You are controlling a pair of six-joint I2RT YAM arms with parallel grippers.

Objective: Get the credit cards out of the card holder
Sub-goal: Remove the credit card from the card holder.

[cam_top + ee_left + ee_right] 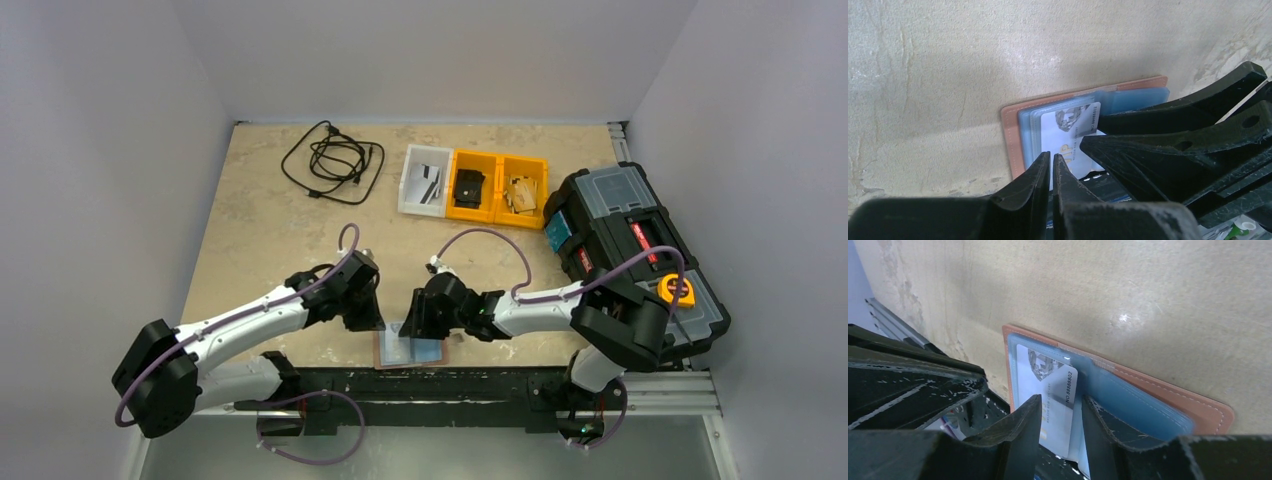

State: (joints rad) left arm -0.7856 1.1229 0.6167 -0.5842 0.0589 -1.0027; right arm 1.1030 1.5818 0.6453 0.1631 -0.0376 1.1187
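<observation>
1. Top view: the card holder (400,352) lies open and flat on the table (260,220), its blue-tinted inside facing up; the left gripper (368,318) reaches down at its left far corner and the right gripper (412,322) at its far edge, the two close together; from here I cannot tell how far either pair of fingers is spread
2. Same view: well beyond the card holder lie a coiled black cable (333,160) to the far left, a white tray (425,180) with two yellow trays (497,188) straight ahead, and a black toolbox (630,250) off to the right
3. Left wrist view: the left gripper's fingers are drawn almost together, only a thin slit between them, with the tips at the lower edge of a grey-silver card (1068,132); whether the card's edge sits in the slit I cannot tell; the card lies partly out of the card holder's blue sleeves (1138,100), and the right gripper's black fingers cross over the holder from the right
4. Right wrist view: the right gripper's fingers stand somewhat apart, one on each side of the grey-silver card's end, gripping nothing that I can see; the card lies slantwise on the card holder's left half
</observation>
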